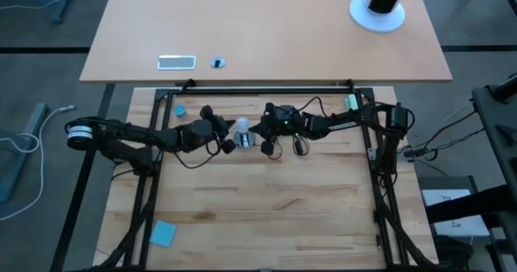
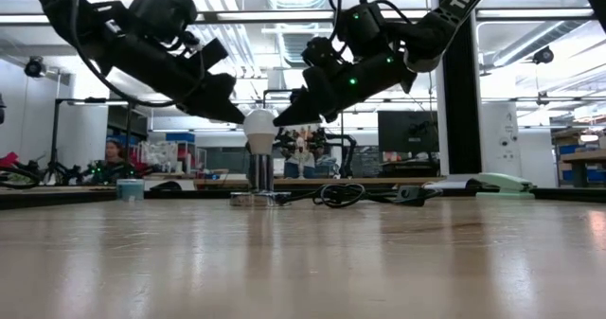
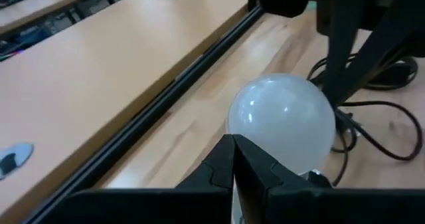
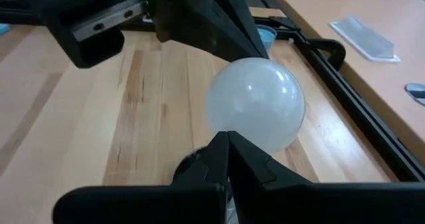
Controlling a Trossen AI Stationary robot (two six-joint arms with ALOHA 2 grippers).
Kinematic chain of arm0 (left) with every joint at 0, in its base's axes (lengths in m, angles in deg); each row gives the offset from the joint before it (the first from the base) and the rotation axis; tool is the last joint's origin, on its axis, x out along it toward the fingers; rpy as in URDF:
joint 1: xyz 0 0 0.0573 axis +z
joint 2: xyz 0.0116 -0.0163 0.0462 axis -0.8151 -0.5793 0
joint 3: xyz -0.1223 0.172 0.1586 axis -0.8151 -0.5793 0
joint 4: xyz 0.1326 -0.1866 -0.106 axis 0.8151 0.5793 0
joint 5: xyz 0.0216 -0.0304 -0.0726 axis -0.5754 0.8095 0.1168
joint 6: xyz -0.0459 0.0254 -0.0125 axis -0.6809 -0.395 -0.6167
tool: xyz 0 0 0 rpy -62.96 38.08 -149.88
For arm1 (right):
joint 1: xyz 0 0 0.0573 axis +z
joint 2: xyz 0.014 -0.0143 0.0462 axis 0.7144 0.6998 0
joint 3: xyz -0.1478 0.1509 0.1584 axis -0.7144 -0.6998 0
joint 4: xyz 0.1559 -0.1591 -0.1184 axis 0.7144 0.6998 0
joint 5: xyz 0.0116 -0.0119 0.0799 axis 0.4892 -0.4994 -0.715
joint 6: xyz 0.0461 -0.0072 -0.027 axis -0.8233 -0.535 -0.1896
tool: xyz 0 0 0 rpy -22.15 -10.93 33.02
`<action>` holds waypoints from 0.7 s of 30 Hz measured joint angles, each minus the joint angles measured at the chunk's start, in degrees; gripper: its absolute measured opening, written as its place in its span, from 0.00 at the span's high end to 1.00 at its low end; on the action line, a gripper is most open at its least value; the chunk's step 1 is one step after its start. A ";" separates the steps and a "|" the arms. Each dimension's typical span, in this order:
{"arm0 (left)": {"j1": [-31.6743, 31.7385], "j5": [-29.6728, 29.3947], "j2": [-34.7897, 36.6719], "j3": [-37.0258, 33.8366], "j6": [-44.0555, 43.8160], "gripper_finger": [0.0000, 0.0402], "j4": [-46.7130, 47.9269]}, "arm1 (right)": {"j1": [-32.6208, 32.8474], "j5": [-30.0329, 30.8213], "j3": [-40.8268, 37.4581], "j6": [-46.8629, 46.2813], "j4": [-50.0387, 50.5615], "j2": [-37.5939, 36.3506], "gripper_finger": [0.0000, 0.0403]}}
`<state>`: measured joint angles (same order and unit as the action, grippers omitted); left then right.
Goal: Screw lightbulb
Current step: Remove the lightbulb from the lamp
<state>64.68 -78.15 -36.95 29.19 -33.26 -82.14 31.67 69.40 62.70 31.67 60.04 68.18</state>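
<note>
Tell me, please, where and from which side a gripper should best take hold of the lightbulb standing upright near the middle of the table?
Grip the lightbulb across its round frosted globe, coming from the side with fingers level. It stands upright, base down in the socket, so the globe is its only free part. The shut left gripper and shut right gripper flank it, so each would have to open first.

Lightbulb upright on the table, between left and right arms.

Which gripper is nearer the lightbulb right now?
Neither clearly: left gripper and right gripper flank the lightbulb, shut, tips at its glass from opposite sides.
</note>
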 joint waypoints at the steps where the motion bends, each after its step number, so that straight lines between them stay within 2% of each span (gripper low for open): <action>1: 0.00 0.57 0.02 0.00 -0.16 1.00 0.03 | -0.08 0.00 -0.02 0.00 0.02 0.00 0.99; 8: -1.12 1.58 1.17 -0.03 -3.18 1.00 2.82 | -1.29 4.44 -0.02 0.00 0.21 -0.06 0.99; 10: -1.91 3.73 1.80 -0.11 -4.33 1.00 5.15 | -1.59 4.59 0.00 -0.01 0.21 -0.13 0.99; 13: -3.28 3.06 2.62 -0.35 -5.64 1.00 8.00 | -1.50 3.81 0.00 -0.02 1.24 -0.44 0.99; 21: -4.40 -8.61 3.70 -0.28 -5.48 1.00 9.14 | -0.80 2.87 0.02 -0.46 5.20 -1.52 0.99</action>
<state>60.28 -86.76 -33.25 28.90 -38.74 -73.01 30.87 72.27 62.72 31.21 65.24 66.67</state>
